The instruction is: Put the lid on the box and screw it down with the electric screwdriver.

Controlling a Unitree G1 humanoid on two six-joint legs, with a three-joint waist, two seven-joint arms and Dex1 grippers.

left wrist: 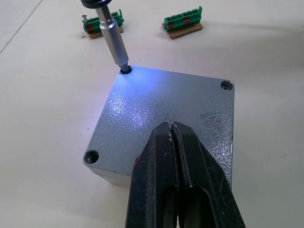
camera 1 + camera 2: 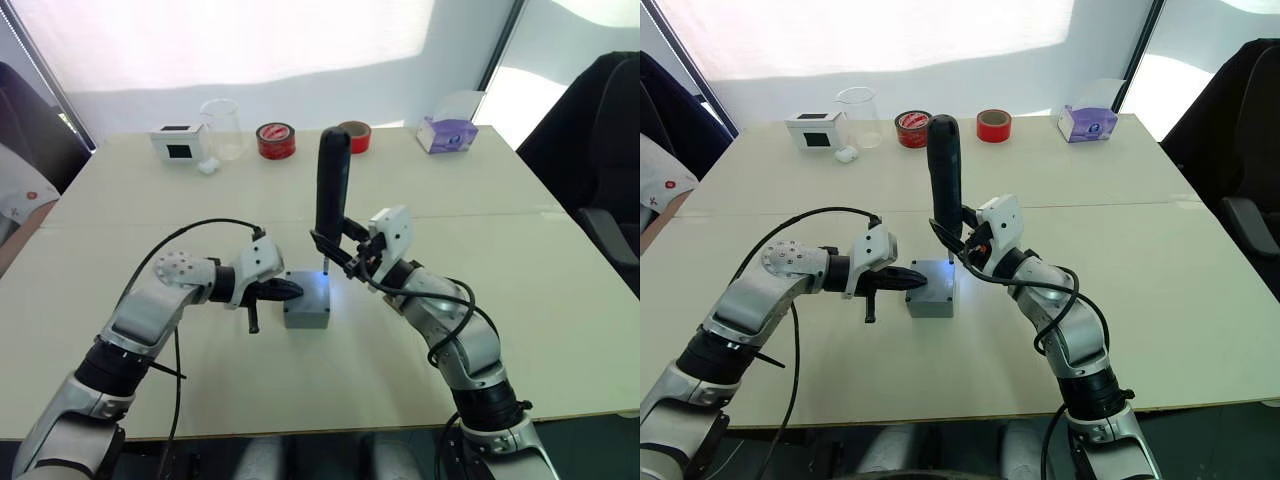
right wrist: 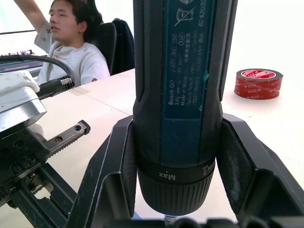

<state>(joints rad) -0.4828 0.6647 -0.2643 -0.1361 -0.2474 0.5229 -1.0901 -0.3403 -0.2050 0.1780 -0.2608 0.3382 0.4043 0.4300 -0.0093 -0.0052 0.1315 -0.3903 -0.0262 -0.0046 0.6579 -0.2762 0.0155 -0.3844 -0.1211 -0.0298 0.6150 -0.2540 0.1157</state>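
Two arms are meeting over the middle of a wide cream table (image 2: 520, 300), which is carrying everything else. Along its far edge are sitting, from the robot's left, a white box with a black panel (image 2: 178, 142), a clear glass beaker (image 2: 222, 127), two rolls of red tape (image 2: 275, 140), and a purple tissue box (image 2: 446, 134) off toward the right. A person in a gray top (image 3: 76, 57) is sitting beyond the table in the right wrist view.

Nearer in, the right gripper (image 2: 345, 252) is clamping its two black fingers on the electric screwdriver (image 2: 332, 180), which is standing nearly upright, its fat black body rising above the hand. The thin metal bit (image 1: 113, 40) is reaching down into a corner hole of the lid (image 1: 166, 118), and white-blue light is pooling on the gray surface around that hole.

The lid is lying flat on the box (image 2: 307, 318), which is resting on the table just left of the right hand. The left gripper (image 2: 285, 291) is coming in from the robot's left, its fingers (image 1: 161, 175) pressed together with no gap, tips over the middle of the lid.

Two small green terminal strips (image 1: 183, 23) are lying on the table to the right of the box.
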